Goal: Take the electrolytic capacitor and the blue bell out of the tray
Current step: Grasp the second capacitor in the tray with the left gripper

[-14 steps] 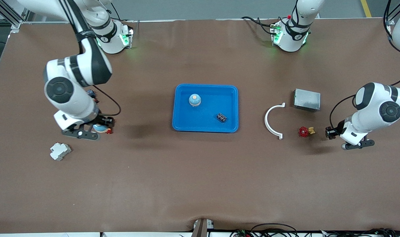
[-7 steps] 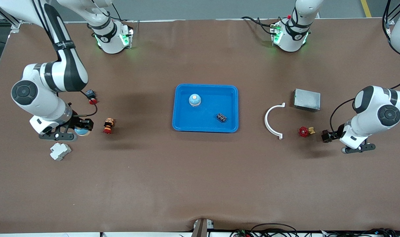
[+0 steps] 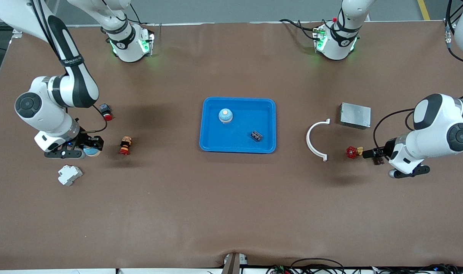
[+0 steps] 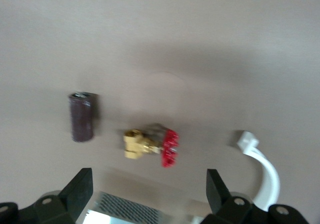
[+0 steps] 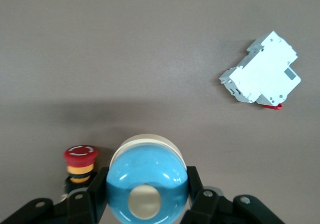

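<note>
— Blue-domed bell (image 5: 147, 183) pinched in the right claw (image 3: 90, 149), over bare desk (image 3: 178, 209) near the white breaker (image 3: 69, 175)?

— Yes. Left claw (image 4: 147, 186) now spread; brown cylindrical capacitor (image 4: 81, 117) lies beside the red-handled brass valve (image 4: 152, 145), room all round.

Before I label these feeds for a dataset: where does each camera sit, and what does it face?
Front view: high across the table, facing both arms' bases; blue tray central.
Left wrist view: on the left arm, looking down past the open left gripper at a capacitor and red valve.
Right wrist view: on the right arm, looking down; right gripper shut on a blue bell.
Shared: the valve shows in front and left wrist views.
</note>
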### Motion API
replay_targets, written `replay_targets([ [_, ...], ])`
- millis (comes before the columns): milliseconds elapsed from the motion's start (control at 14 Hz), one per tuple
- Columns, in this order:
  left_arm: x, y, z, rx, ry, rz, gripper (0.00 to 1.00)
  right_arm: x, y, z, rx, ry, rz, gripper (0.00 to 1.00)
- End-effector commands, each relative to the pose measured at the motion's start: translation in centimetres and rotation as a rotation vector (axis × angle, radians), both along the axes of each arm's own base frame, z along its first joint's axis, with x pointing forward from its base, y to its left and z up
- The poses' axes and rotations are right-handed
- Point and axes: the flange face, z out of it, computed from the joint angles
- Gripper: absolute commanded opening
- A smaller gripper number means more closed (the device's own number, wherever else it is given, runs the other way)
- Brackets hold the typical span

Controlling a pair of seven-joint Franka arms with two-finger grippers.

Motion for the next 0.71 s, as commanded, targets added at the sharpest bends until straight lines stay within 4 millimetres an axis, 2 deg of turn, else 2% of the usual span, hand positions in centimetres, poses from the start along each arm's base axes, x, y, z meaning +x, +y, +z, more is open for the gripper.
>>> replay_targets([
  [0, -0.4, -4.5, 2.1, -0.035, 0.029, 0.078, 1.0, -0.4, -1.5, -2.2, 0.021, -0.007, 0.005, 0.0],
  [357, -2.7, -18.3, 2.6, 0.02, 0.058, 0.182, 1.0, -1.1, -2.1, -5.4, 0.032, -0.024, -0.008, 0.0],
  [429, -2.9, -20.3, 2.8, 0.023, 0.055, 0.207, 1.0, -1.3, -2.3, -6.0, 0.034, -0.023, -0.012, 0.0],
  [643, -5.4, -28.3, 2.5, 0.036, 0.052, 0.232, 1.0, -1.5, -2.6, -7.2, 0.039, -0.007, -0.02, 0.0],
])
